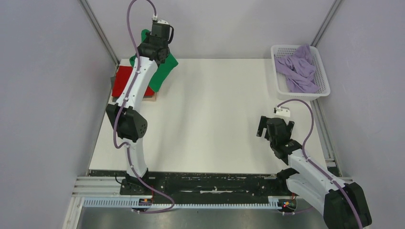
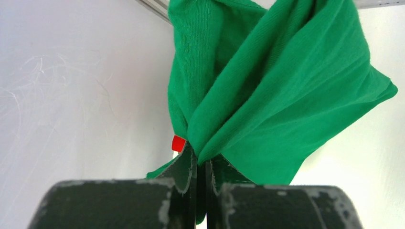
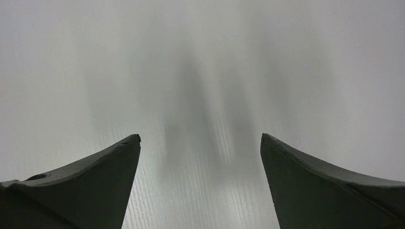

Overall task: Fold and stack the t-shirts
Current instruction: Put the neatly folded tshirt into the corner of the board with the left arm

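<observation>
While arm (image 1: 136,86) overlaps red tee (image 1: 121,83), green tee (image 1: 168,67) hangs.

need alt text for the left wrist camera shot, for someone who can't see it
The left claw is shut on a bunched fold of a bright green t-shirt, which fans out above it and fills the upper right of the view. A small red patch peeks out just left of the pinch, against a pale surface.
</observation>
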`<control>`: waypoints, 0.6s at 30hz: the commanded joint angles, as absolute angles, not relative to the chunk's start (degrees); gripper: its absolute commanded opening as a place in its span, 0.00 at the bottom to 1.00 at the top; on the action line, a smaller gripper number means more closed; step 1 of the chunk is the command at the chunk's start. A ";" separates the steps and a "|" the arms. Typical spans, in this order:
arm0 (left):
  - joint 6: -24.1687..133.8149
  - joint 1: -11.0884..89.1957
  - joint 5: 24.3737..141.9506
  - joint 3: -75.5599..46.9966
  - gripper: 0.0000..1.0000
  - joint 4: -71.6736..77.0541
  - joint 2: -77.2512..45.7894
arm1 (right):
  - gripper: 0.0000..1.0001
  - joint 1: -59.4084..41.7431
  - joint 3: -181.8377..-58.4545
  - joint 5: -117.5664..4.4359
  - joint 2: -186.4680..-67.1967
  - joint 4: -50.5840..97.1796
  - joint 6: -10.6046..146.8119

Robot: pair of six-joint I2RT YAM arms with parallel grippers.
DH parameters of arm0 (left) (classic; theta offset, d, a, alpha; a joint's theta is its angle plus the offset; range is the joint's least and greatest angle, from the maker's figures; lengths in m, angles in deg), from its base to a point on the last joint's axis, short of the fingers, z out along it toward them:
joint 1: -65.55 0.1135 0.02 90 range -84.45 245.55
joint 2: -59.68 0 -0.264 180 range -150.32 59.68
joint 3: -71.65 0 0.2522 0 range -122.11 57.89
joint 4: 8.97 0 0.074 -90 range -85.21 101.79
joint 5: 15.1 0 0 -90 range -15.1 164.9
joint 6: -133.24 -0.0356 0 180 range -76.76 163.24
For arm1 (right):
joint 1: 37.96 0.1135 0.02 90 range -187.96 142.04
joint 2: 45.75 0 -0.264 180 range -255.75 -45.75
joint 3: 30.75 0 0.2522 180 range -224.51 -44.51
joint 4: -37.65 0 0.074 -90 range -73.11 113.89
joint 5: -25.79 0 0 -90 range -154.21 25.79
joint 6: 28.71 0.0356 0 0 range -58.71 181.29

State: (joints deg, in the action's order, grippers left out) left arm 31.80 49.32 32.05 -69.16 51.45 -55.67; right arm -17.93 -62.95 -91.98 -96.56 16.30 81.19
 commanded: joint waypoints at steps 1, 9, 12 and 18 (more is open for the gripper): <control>33.00 50.37 30.86 -70.57 0.02 49.80 -54.16 | 0.98 -18.01 -64.59 -93.91 -95.82 17.21 82.16; 35.64 56.71 35.25 -69.55 0.02 49.57 -60.30 | 0.98 -18.05 -65.00 -95.74 -95.97 16.02 82.43; 35.68 59.64 38.84 -68.99 0.02 48.33 -62.67 | 0.98 -17.97 -65.29 -95.59 -96.44 15.92 82.43; 35.07 63.29 41.29 -70.42 0.02 46.11 -67.28 | 0.98 -18.01 -65.86 -96.31 -97.60 15.24 82.47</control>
State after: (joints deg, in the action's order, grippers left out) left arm 33.37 61.63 39.20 -68.70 50.27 -65.79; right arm -17.93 -63.17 -94.14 -97.08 15.14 81.47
